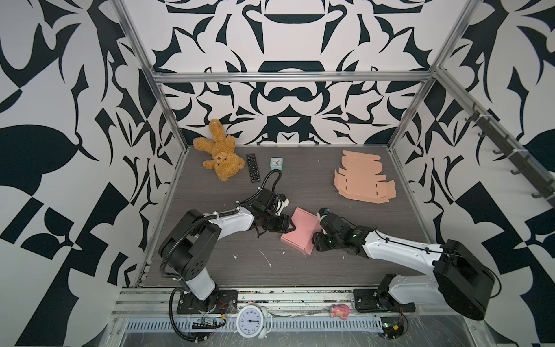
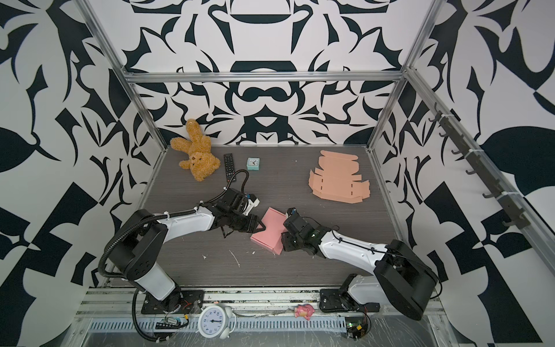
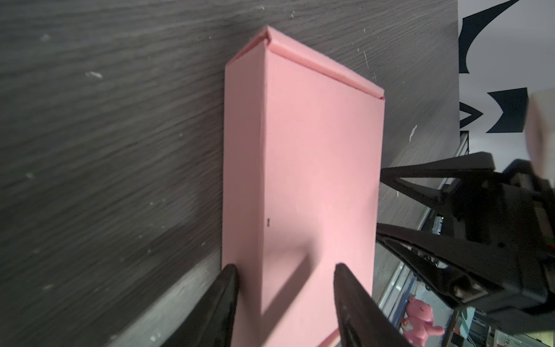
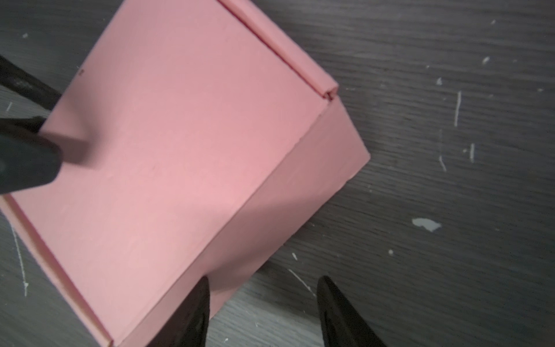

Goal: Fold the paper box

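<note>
Left wrist: left claw (image 3: 285, 270) astride box (image 3: 315, 150)

Both top views look steeply down from high above the near edge onto the whole dark grey wood-grain tabletop (image 1: 210, 264), nearly identical. Each wrist camera sits close over the closed pink paper box (image 3: 300, 180), which all four views share.
</note>
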`<state>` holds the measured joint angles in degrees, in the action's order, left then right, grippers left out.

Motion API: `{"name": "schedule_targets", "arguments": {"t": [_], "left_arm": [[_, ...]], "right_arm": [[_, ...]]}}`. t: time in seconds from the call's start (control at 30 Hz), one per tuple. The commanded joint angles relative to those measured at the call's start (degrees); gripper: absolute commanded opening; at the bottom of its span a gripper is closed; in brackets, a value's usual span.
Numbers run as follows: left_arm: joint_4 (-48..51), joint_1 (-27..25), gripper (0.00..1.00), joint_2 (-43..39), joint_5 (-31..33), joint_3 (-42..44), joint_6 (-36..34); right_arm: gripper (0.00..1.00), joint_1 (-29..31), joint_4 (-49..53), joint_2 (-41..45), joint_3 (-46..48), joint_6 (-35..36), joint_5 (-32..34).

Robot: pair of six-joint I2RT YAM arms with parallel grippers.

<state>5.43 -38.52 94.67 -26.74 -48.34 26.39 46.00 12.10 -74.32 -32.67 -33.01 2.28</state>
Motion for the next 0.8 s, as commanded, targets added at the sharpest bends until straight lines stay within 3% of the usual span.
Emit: {"name": "schedule_targets", "arguments": {"t": [0.0, 0.77], "left_arm": [[0.2, -1.55, 0.54, -1.76, -1.84, 1.43, 1.45], [-1.42, -3.36, 0.52, -5.77, -1.35, 6.09, 4.0]], "right_arm": [[0.59, 0.13, -2.29, -0.97, -1.61, 0.19, 0.44], [0.57, 0.19, -9.8, -2.0, -1.62, -1.3, -4.86]]}}
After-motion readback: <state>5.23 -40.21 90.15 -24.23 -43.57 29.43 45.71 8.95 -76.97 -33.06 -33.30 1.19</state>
